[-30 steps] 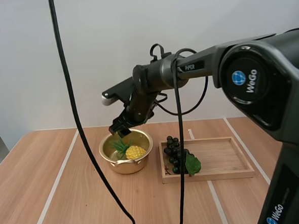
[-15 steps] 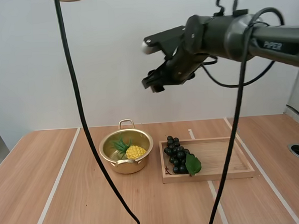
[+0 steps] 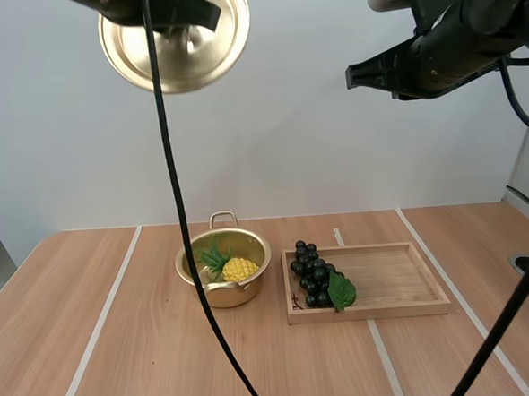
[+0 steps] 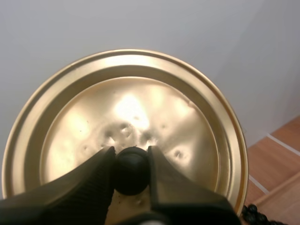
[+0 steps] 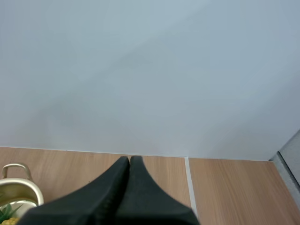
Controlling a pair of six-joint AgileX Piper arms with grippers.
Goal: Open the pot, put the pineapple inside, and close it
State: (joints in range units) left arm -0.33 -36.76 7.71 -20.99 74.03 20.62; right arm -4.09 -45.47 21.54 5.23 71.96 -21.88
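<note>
The gold pot (image 3: 248, 253) stands open on the table with the yellow pineapple (image 3: 237, 269) lying inside it. High above and to the left, my left gripper (image 3: 186, 19) holds the gold lid (image 3: 176, 42) in the air. In the left wrist view the fingers (image 4: 93, 176) pinch the lid's black knob (image 4: 132, 169) against the lid (image 4: 126, 112). My right gripper (image 3: 351, 76) hangs high above the tray, shut on nothing. Its fingers lie together as one dark wedge (image 5: 129, 160), with the pot's rim and handle (image 5: 14, 176) off to the side below.
A wooden tray (image 3: 404, 284) lies right of the pot, with a bunch of dark grapes and a green leaf (image 3: 316, 280) at its left end. Bare tabletop stretches in front of and to the left of the pot.
My right gripper has risen from over the pot, swung up to the right, and shut. The lid in my left gripper has come down into view at the upper left.
</note>
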